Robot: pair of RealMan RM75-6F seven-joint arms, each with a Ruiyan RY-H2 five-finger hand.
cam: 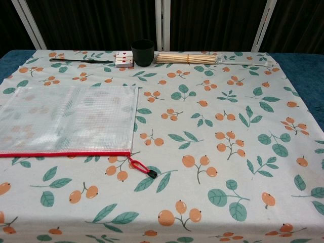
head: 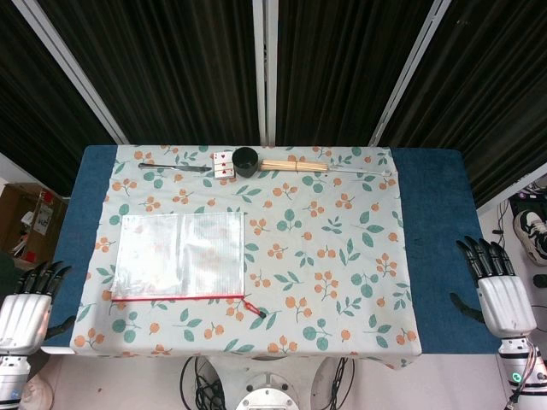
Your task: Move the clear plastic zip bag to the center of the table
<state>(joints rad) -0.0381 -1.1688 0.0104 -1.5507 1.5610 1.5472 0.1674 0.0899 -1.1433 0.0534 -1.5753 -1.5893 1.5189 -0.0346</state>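
The clear plastic zip bag (head: 179,254) lies flat on the left half of the floral cloth, its red zip edge toward me and a red pull cord with a black tip trailing to the right. In the chest view the zip bag (cam: 68,119) fills the left side. My left hand (head: 26,309) hangs off the table's near left corner, fingers apart and holding nothing. Beyond the right edge of the table, my right hand (head: 497,289) is likewise open and empty. Neither hand shows in the chest view.
Along the far edge lie a black stick (head: 175,168), a playing-card pack (head: 224,163), a black cup (head: 246,161) and a bundle of wooden skewers (head: 295,166). The floral cloth (head: 342,256) covers a blue table (head: 432,248).
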